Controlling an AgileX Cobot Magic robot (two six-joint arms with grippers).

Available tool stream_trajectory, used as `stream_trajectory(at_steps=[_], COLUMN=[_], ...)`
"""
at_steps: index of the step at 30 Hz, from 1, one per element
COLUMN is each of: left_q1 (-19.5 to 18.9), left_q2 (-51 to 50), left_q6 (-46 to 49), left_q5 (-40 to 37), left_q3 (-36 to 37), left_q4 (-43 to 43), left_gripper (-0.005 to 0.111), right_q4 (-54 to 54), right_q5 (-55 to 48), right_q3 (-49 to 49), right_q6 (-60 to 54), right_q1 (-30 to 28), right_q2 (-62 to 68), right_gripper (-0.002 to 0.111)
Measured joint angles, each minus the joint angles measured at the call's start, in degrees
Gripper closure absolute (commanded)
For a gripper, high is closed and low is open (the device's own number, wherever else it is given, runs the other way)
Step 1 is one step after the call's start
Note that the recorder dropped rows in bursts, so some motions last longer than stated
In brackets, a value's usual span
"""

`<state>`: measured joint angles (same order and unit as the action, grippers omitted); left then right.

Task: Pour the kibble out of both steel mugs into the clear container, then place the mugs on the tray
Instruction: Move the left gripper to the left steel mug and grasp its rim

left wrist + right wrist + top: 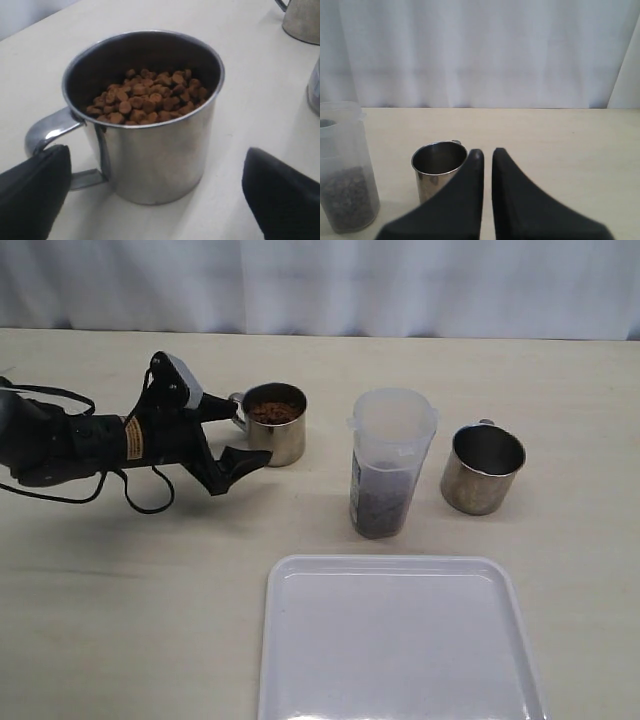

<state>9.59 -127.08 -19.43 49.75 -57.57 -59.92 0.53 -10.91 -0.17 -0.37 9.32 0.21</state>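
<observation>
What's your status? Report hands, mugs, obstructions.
Left hand open, around full mug. Right hand shut, empty. Other mug empty; container part filled. Path clear.

Table (120, 580): full mug (277, 436), clear container (385, 480), seemingly empty mug (480, 482), tray (400, 650).

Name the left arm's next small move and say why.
Probably ease forward and close on the full steel mug: the left gripper stands open, jaws either side of it, and its kibble is not yet poured.
</observation>
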Motion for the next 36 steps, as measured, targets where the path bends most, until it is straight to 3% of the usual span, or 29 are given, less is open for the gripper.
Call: stream_trajectory(at_steps=[15, 20, 36], left_q1=[0.7, 3.7, 6.4], left_q2=[-7.5, -9.4, -9.8], left_q6=[-0.3, -0.4, 0.1], left_q5=[2.4, 2.2, 0.9], left_q3=[-8.3, -12.2, -13.9], left_q4=[-3.1, -3.1, 1.8], left_gripper=[0.039, 0.039, 0.039], right_q4=[0.0, 0.0, 0.0], right_q5=[0.0, 0.0, 0.0], right_q3=[0.0, 0.0, 0.0], right_q6=[0.0, 0.0, 0.0], right_q1=[0.0, 0.0, 0.0], right_q2=[0.0, 0.0, 0.0], right_gripper=[0.104, 0.104, 0.104])
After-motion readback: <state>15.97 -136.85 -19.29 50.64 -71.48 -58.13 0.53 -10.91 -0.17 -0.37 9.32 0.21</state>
